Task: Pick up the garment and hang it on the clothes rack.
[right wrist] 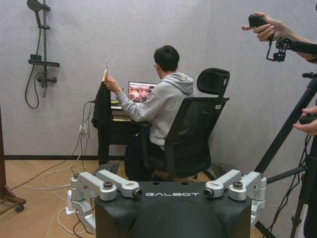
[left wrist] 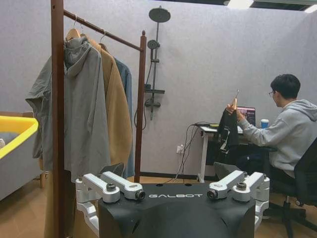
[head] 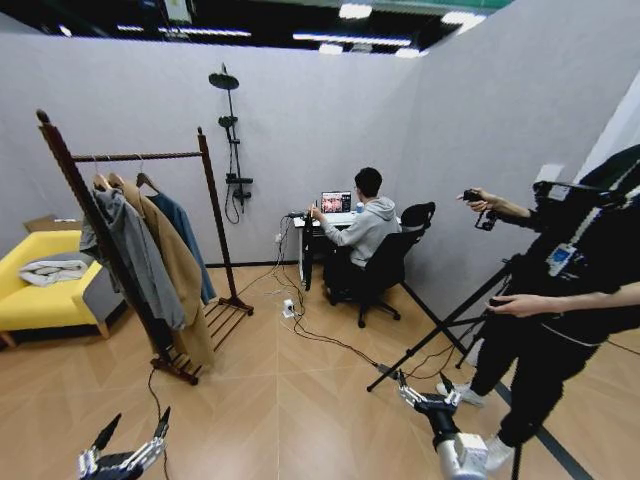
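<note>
The clothes rack [head: 130, 250] stands on the wooden floor at the robot's front left, a dark reddish-brown frame with a rail between two posts and a slatted base shelf. On its rail hang a grey hooded jacket [head: 135, 255], a tan long coat [head: 180, 280] and a blue denim shirt [head: 190, 245]. A yellow sofa [head: 30, 295] sits beyond it by the wall, and a black shower-head stand [head: 230, 140] rises against the back wall.

The garment [right wrist: 102, 116], a black T-shirt on a light wooden hanger, hangs from the raised hand [right wrist: 112, 83] of a person seated at the bench [head: 318, 225] across the room. It is well apart from both sets of jaws.

The left gripper [head: 125, 455] and the right gripper [head: 428, 393] hover well above the floor, near the robot. Both have their jaws spread wide with nothing between them.
</note>
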